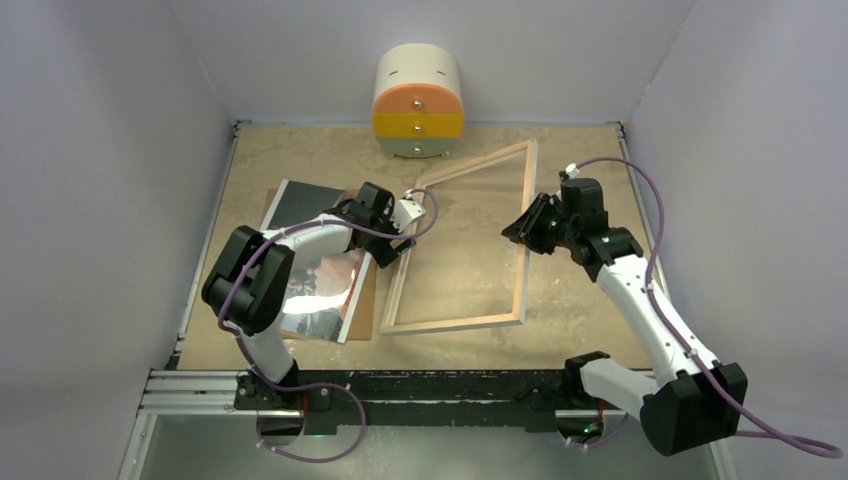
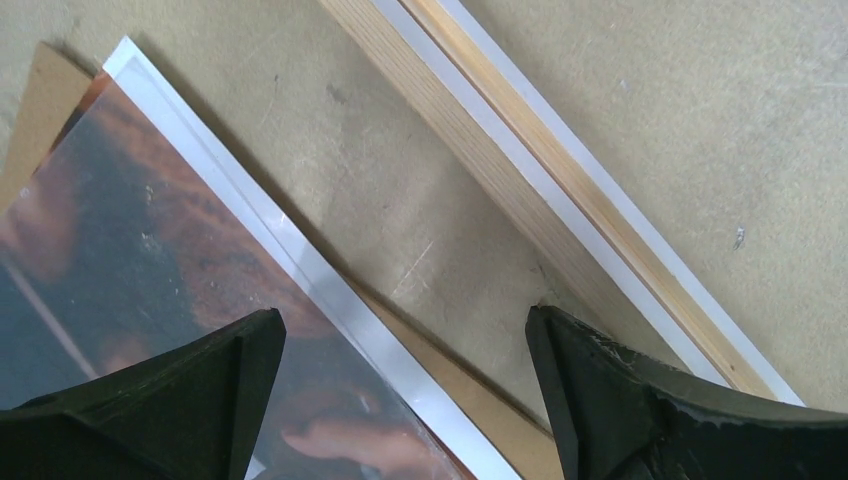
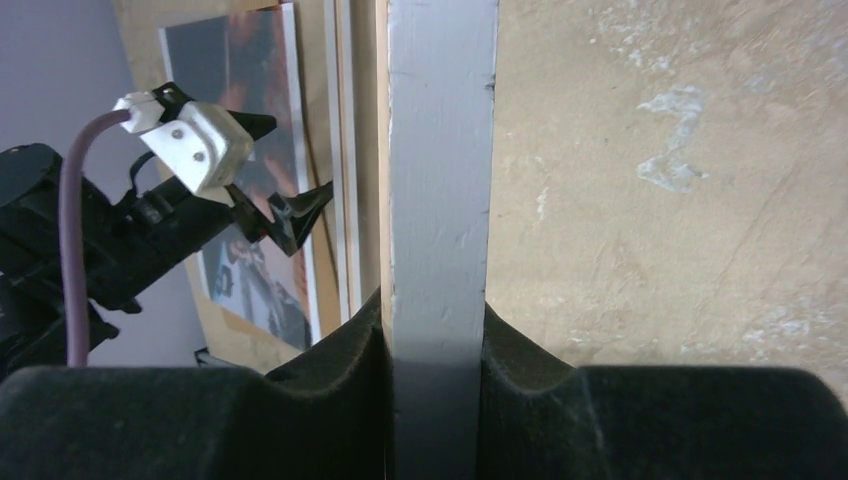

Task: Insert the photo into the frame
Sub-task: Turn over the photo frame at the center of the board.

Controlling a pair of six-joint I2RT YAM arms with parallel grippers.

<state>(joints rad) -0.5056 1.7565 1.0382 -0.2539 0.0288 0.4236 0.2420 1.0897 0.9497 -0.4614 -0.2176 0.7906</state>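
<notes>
I count one large thin rectangular frame [image 1: 452,324] with pale wood rails, a white inner lip and a clear pane showing the table through it. It sits mid-table, just right of the photo. My right pincer [image 3: 437,320] is clenched on its right rail, black pads pressed to both sides of the flat grey strip. The one glossy rectangular photo [image 2: 130,250], dark orange-brown with a thin white border, lies on a single plain brown backing board [image 2: 490,400] on the left of the rough, speckled tan table [image 1: 580,160]. My left pincer [image 2: 400,320] hangs released, empty, one finger above the photo's edge, the other by the frame's left rail. At the back stands one rounded cabinet [image 1: 418,100] with three drawers: orange, yellow, grey-green
</notes>
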